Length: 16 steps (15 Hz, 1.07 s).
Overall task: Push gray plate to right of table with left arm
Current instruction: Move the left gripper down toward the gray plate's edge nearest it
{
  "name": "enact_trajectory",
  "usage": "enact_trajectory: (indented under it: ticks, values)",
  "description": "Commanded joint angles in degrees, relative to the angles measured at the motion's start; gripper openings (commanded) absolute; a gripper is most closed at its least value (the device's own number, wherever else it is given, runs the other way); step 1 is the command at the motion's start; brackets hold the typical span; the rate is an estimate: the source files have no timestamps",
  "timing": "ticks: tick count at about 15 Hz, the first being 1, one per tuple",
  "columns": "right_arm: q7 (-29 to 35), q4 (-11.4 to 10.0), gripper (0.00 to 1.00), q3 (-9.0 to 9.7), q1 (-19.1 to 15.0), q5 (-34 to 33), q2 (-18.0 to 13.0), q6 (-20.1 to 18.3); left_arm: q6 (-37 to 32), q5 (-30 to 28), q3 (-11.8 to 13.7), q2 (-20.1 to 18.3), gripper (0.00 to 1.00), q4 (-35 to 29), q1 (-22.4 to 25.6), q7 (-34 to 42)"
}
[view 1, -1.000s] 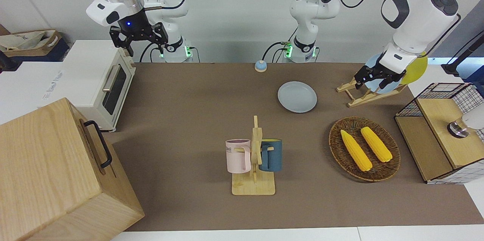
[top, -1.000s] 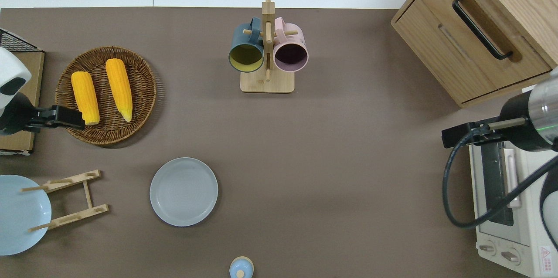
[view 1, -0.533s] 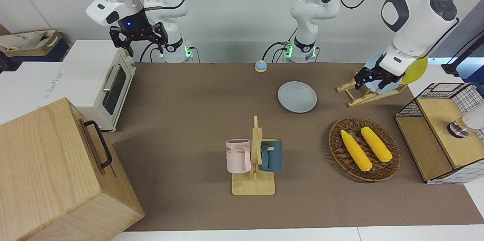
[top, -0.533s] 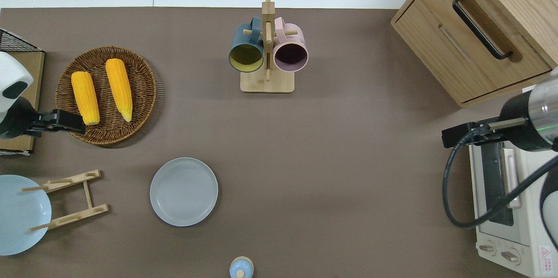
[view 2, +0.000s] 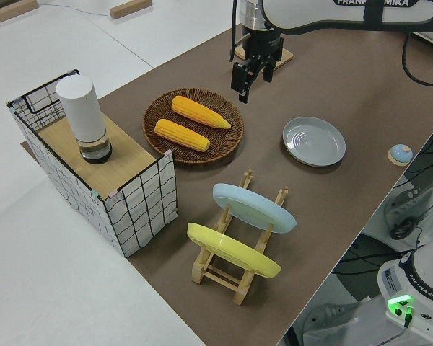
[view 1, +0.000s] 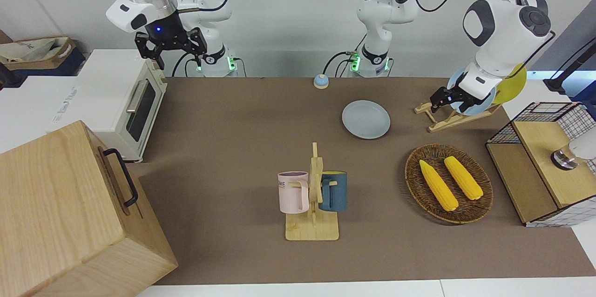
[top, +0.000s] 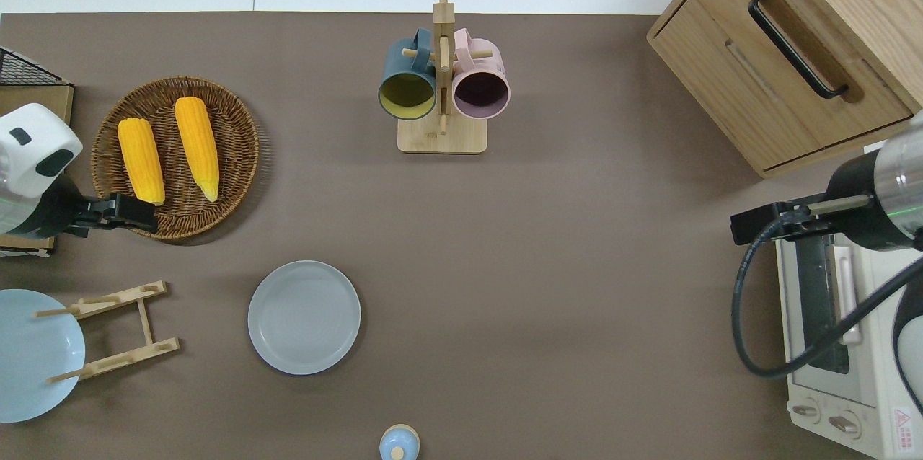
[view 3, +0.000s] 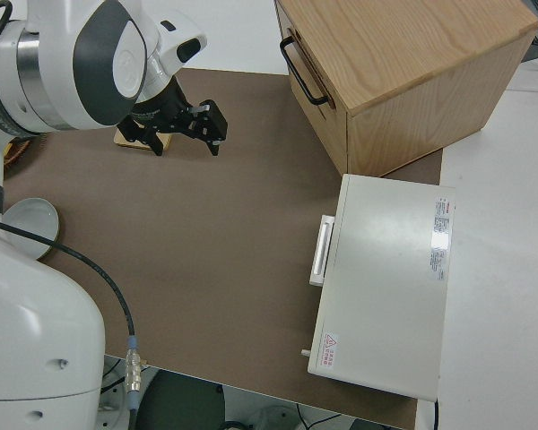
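I have a brown-topped bench point(top: 577, 265) with white borders in front of a pale wall, and I use the gray plate point(top: 304, 317) as my reference for everything else. It lies flat and alone on the bench top, nothing touching it. Farther from the robots than the plate, toward the middle of the bench, stands a wooden mug rack point(top: 442, 85) with a dark blue mug point(top: 407, 78) and a pink mug point(top: 479, 79) hung on its pegs. Also farther than the plate, but toward the left arm's end, sits a wicker basket point(top: 177, 157) with two corn cobs point(top: 169, 146) in it. Beside the plate toward that same end is a wooden dish rack point(view 2: 234, 249) with a sky-blue plate point(view 2: 254, 207) and a yellow plate point(view 2: 234, 251) leaning in it. Nearer to the robots than the plate is a small blue bell point(top: 399, 443). The left end effector point(top: 137, 211) is up in the air over the basket's edge, well apart from the plate; I cannot tell how its fingers are set. The right arm is parked, its end effector point(view 1: 171, 50) with fingers spread. At the right arm's end of the bench, well apart from the plate, I see a white toaster oven point(view 1: 125, 101) and a wooden cabinet point(top: 793, 49).
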Motion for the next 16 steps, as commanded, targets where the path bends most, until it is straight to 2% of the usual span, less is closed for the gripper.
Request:
enact_trajectory:
  ticks: [1, 6, 8, 11, 16]
  values:
    - [-0.1, 0.1, 0.983, 0.3, -0.7, 0.5, -0.4, -0.6, 5.4, -0.7, 1.0, -4.3, 1.0, -8.3, -2.0, 0.1]
    - [-0.1, 0.1, 0.983, 0.3, -0.7, 0.5, -0.4, -0.6, 11.8, -0.9, 1.1, -7.4, 1.0, -16.7, -3.4, -0.5]
    - [-0.1, 0.1, 0.983, 0.3, -0.7, 0.6, -0.4, -0.6, 15.5, -0.9, 1.4, -8.7, 1.0, -21.1, -4.5, -3.4]
    - [-0.1, 0.1, 0.983, 0.3, -0.7, 0.6, -0.4, -0.7, 18.4, -0.9, 1.4, -9.4, 0.99, -24.8, -5.3, -4.6]
    - [-0.1, 0.1, 0.983, 0.3, -0.7, 0.6, -0.4, -0.7, 27.5, -0.9, 1.4, -10.9, 0.99, -33.4, -6.5, -6.6]
